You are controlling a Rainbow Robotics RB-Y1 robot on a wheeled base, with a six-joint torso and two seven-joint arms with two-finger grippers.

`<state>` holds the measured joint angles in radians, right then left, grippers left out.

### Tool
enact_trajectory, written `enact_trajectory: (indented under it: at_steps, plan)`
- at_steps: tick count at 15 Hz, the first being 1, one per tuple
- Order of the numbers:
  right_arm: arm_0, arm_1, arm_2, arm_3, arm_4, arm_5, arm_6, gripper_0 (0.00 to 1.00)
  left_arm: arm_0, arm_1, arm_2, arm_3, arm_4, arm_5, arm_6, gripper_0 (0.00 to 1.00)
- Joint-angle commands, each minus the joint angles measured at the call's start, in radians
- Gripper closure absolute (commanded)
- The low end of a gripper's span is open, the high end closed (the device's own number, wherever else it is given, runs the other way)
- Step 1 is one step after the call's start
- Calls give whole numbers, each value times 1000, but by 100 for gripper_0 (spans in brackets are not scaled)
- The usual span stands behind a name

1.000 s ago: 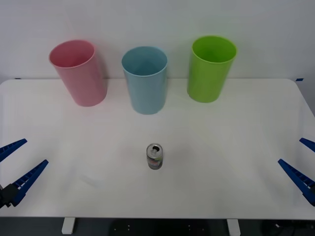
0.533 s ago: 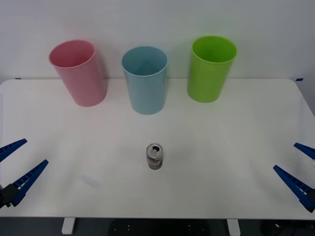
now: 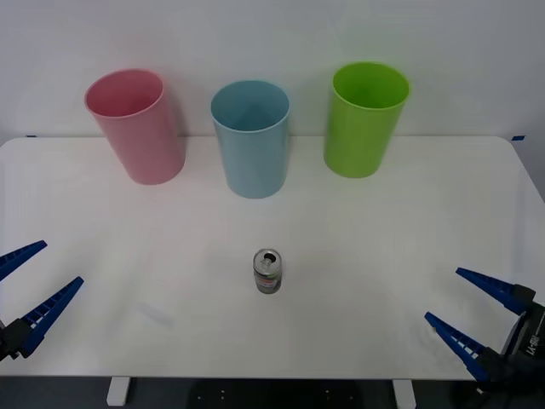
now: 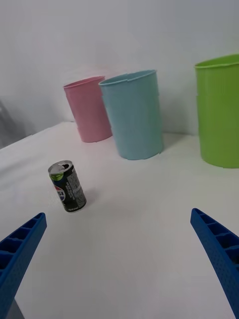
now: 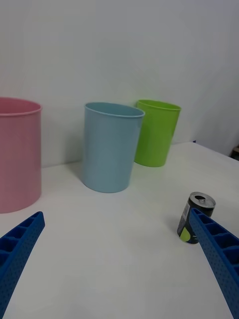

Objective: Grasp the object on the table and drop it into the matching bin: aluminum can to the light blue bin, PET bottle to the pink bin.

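Nothing grasped yet: small dark-sided aluminum can (image 3: pixel 267 272) upright mid-table, near of tall light blue plastic bin (image 3: pixel 250 139). Right gripper (image 3: pixel 467 309) spread wide, empty (left gripper (image 3: pixel 29 291) likewise). Grasp, drop remaining.

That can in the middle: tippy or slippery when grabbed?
The aluminum can stands upright, narrow and taller than wide, so a side nudge would probably tip it, then roll it. Its opened top suggests it is light. The smooth printed side may slip.
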<state>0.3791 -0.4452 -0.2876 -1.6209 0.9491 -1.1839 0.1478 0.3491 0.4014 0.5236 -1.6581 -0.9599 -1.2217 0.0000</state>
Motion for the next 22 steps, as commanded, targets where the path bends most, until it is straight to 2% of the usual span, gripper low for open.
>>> enact_trajectory:
  at_steps: [1, 7, 12, 18, 22]
  plan:
    - [-31, -3, 64, 64, 2, 4, 85, 0, 0, 0, 0, 0, 0, 0, 0, 0]
    - [-108, -1, 217, 184, 2, 44, 161, 0, 0, 0, 0, 0, 0, 0, 0, 0]
    - [-149, 3, 357, 193, -26, 167, 191, 0, 0, 0, 0, 0, 0, 0, 0, 0]
    - [-210, 68, 464, 191, -24, 303, 236, 0, 0, 0, 0, 0, 0, 0, 0, 0]
    - [-239, 105, 513, 191, -23, 394, 332, 0, 0, 0, 0, 0, 0, 0, 0, 0]
